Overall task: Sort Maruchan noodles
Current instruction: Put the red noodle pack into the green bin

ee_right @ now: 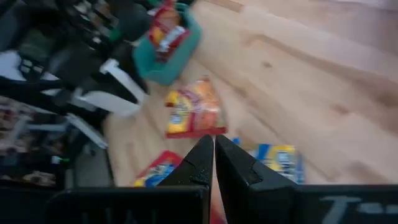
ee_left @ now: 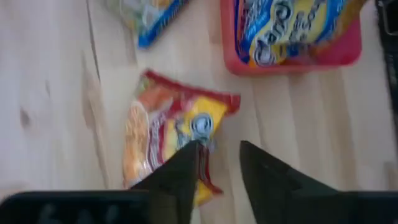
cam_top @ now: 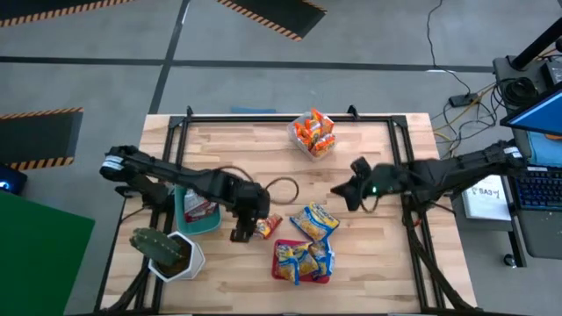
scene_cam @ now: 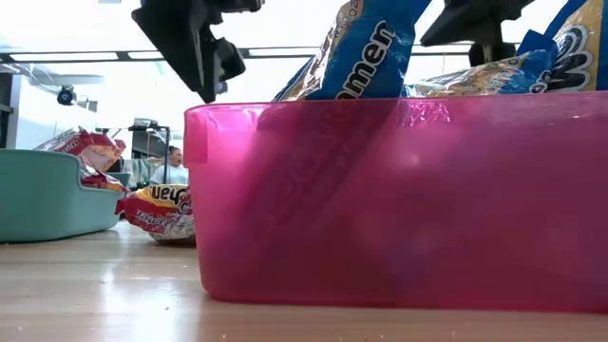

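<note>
A red, yellow and silver noodle packet (cam_top: 267, 226) lies flat on the wood between the teal bin (cam_top: 186, 221) and the red bin (cam_top: 281, 263). My left gripper (ee_left: 217, 163) is open and hovers above this packet (ee_left: 168, 134), one finger over its edge. In the low view the gripper (scene_cam: 195, 52) stands well above the packet (scene_cam: 161, 211). My right gripper (ee_right: 213, 155) is shut and empty, held over the table's right half (cam_top: 342, 191). A blue-and-yellow packet (cam_top: 314, 219) lies loose near the red bin. Others fill the red bin (scene_cam: 399, 190).
A clear bin (cam_top: 314, 133) with orange packets sits at the far edge. The teal bin holds silver and red packets (ee_right: 166, 31). A cactus in a white pot (cam_top: 167, 253) stands at the near left corner. A cable loop (cam_top: 283, 186) lies mid-table. A person (scene_cam: 174, 163) shows far behind.
</note>
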`<move>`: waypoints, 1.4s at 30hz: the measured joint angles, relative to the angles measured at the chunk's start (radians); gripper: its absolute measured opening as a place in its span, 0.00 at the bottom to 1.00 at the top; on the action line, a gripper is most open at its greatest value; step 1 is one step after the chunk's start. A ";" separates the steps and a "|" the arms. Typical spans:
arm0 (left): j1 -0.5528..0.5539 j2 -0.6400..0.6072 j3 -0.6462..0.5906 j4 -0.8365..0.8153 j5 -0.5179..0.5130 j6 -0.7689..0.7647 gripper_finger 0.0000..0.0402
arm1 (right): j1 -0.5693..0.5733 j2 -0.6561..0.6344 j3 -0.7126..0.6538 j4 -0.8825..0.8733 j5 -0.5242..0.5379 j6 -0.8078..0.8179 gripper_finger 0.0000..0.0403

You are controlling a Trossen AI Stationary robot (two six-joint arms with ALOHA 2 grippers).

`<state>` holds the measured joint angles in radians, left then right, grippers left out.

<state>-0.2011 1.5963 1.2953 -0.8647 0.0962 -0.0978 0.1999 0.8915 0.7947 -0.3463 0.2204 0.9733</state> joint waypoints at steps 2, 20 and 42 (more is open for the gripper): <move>-0.038 0.004 -0.012 0.057 -0.058 0.005 0.33 | 0.064 0.016 -0.027 0.071 0.071 0.032 0.02; -0.121 0.116 -0.235 0.386 -0.253 -0.051 0.47 | 0.247 0.217 -0.039 0.251 0.202 0.187 0.02; -0.121 0.115 -0.231 0.403 -0.251 -0.096 0.01 | 0.247 0.212 -0.039 0.249 0.201 0.167 0.02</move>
<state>-0.3224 1.7116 1.0639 -0.4616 -0.1547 -0.1936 0.4467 1.1034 0.7559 -0.0973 0.4213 1.1406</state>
